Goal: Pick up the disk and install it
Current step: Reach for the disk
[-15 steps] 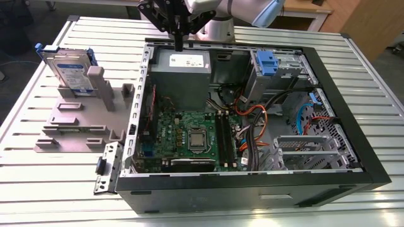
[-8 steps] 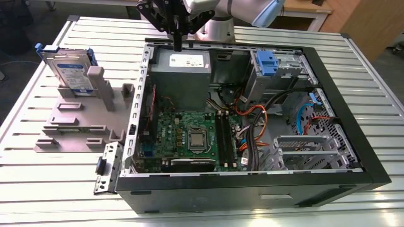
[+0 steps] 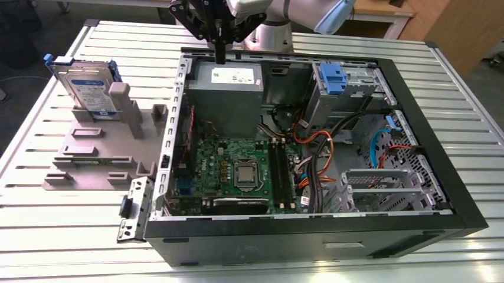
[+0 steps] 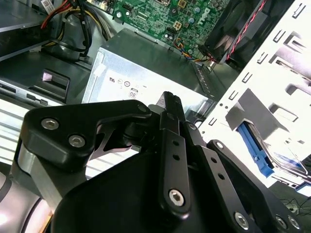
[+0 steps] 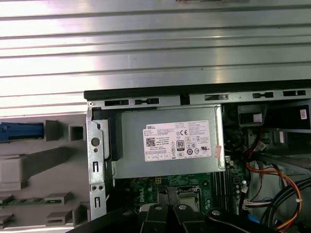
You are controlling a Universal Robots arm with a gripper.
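While disk (image 3: 84, 88) stands in stand (image 3: 94, 158), closed gripper (image 3: 221, 58) points down over power supply (image 3: 228, 97).

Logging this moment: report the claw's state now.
Claw: closed, holding nothing; the disk stands in the grey stand.

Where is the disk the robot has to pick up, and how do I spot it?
Find the big open computer case in the middle of the table. On the exterior view's left of it sits a grey slotted stand, and the disk stands upright at its far end. It is the flat slab with a white-and-blue label and blue rail.
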